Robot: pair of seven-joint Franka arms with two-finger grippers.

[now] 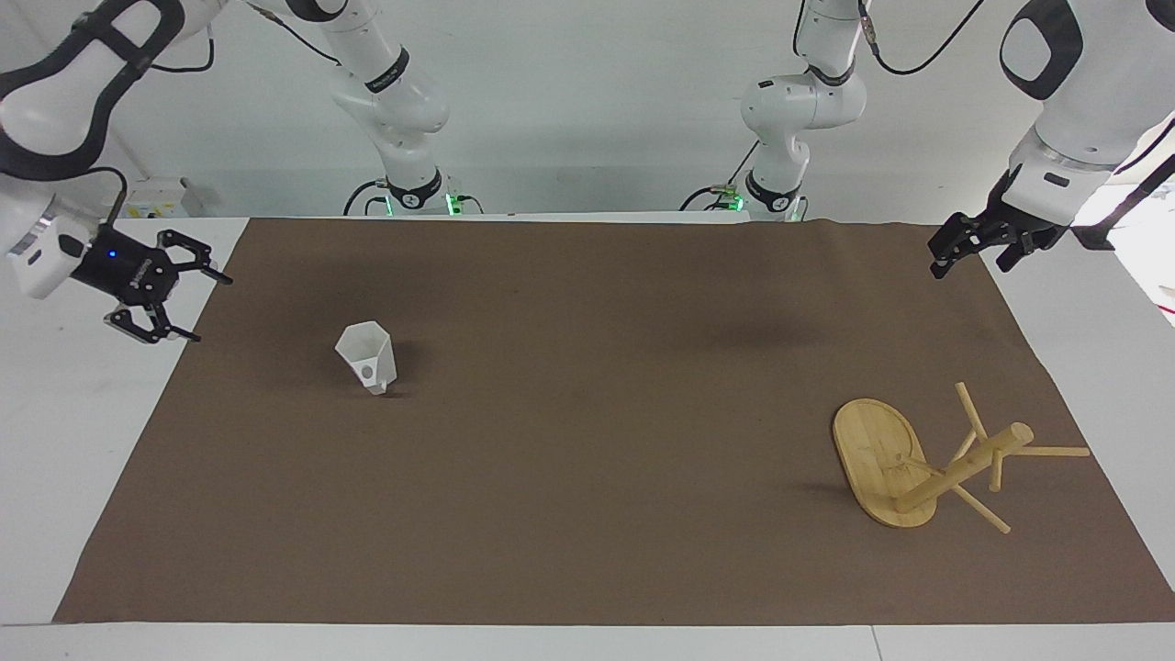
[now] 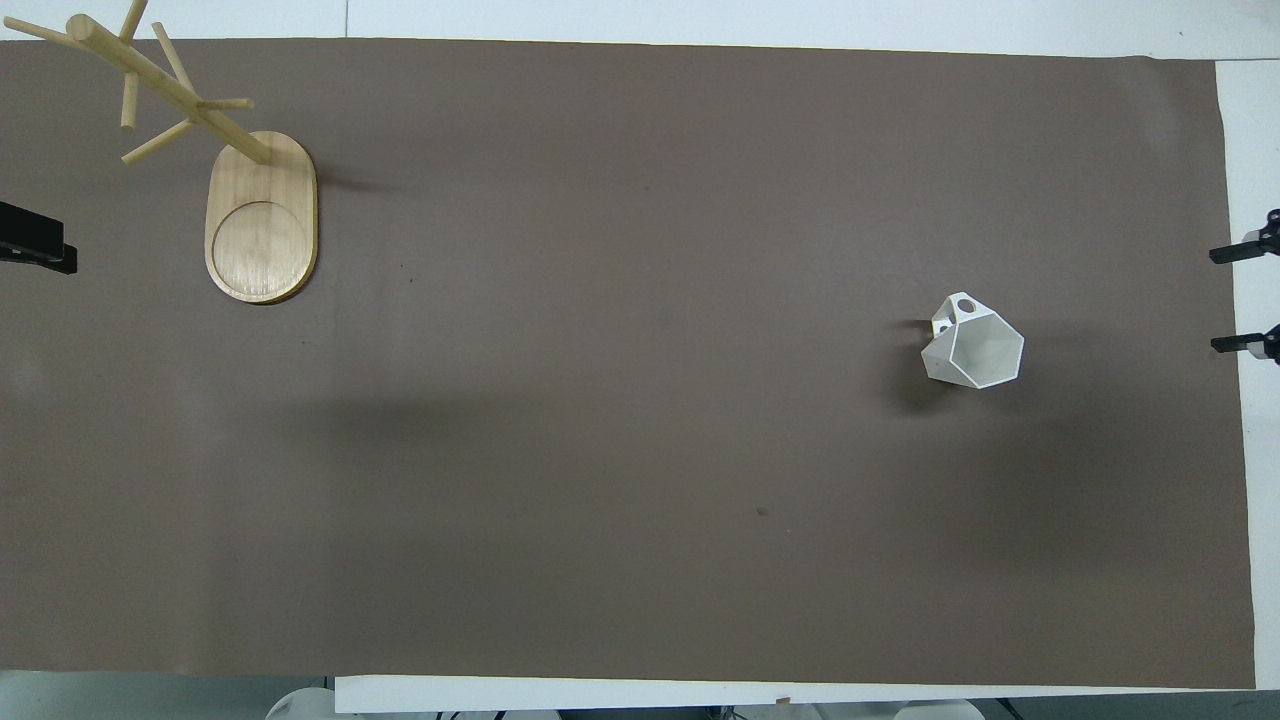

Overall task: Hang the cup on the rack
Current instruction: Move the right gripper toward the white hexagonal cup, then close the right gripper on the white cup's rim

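From overhead I saw only the fingertips (image 2: 1232,254) of the right tool (image 2: 1240,298), its body cut off by the edge. The left tool (image 2: 35,238) showed as a dark sliver there; I could not read its jaws. The rack's (image 2: 262,215) topmost peg ran past the upper edge.
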